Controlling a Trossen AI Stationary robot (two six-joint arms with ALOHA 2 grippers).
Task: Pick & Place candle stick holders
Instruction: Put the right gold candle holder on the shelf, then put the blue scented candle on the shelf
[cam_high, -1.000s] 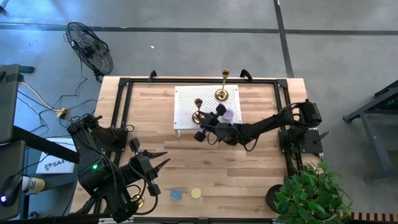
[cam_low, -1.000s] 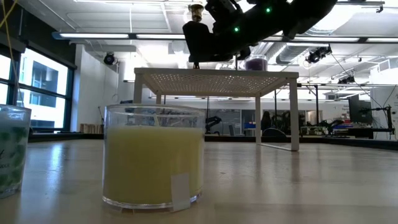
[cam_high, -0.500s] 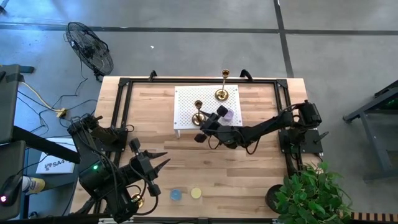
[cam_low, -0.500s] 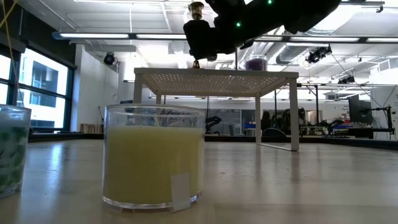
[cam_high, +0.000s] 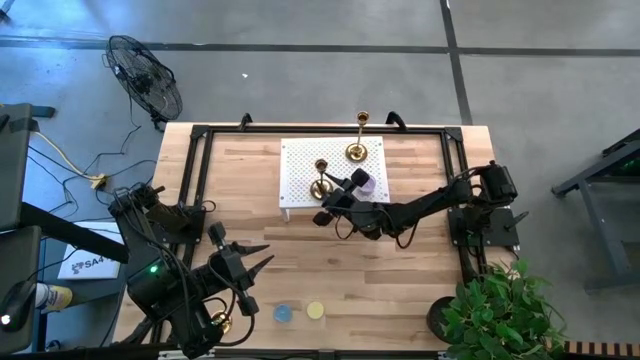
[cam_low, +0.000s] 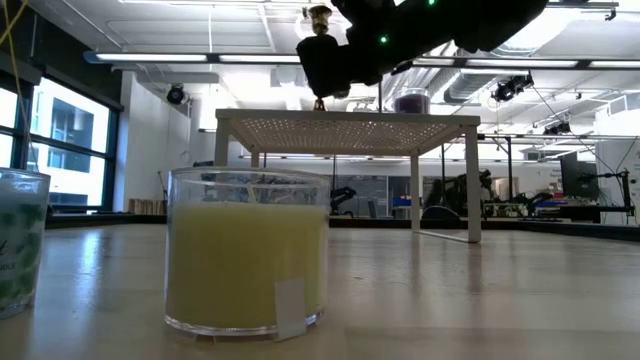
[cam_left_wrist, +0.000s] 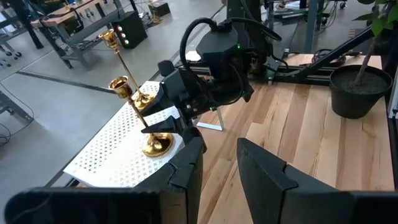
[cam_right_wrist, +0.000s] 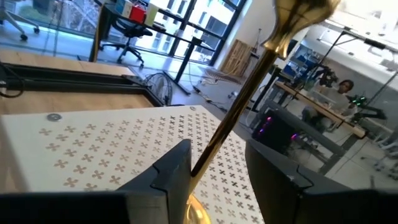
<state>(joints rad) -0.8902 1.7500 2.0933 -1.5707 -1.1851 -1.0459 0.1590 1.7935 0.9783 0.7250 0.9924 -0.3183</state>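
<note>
Right gripper (cam_high: 330, 196) sits over the near edge of the white perforated stand (cam_high: 300, 165), its fingers spread on either side of the slim stem of a brass candlestick holder (cam_left_wrist: 144, 118) and not clearly pinching it. That holder stands upright on the stand. A second, taller holder (cam_high: 357, 138) stands at the stand's far edge. Left gripper (cam_high: 258, 262) waits at the table's near left, fingers slightly parted and empty, near two candles (cam_high: 300, 312).

high: we look straight down on table (cam_high: 400, 270)
low: tabletop level, facing room
wrists: close behind fingers
shared: white perforated stand (cam_high: 300, 170) (cam_low: 340, 125) (cam_left_wrist: 112, 149) (cam_right_wrist: 93, 149), all 4 views
</note>
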